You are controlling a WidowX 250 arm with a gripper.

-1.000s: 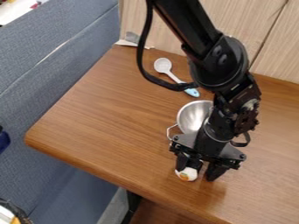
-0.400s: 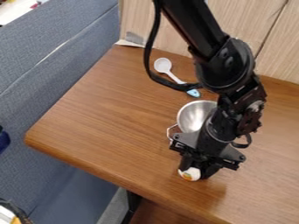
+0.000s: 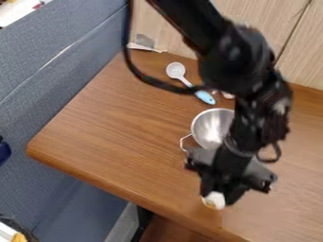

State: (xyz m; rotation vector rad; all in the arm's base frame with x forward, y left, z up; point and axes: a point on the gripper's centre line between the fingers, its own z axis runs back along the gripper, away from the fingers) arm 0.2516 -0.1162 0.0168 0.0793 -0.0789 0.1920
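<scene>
One metal bowl (image 3: 208, 126) near gripper (image 3: 221, 195); white object (image 3: 215, 201) held

Shiny metal bowl (image 3: 210, 127), brown wood table (image 3: 114, 127)

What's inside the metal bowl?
Only bare, shiny metal shows in the visible part of the metal bowl. The arm covers its right side in the picture, so I can't tell what's there.

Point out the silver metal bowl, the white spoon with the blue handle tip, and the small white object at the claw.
Silver metal bowl (image 3: 210, 126): camera view, on its inner wall.
White spoon with the blue handle tip (image 3: 176, 70): camera view, on its head.
Small white object (image 3: 215, 201): camera view, on its exposed side.
</scene>
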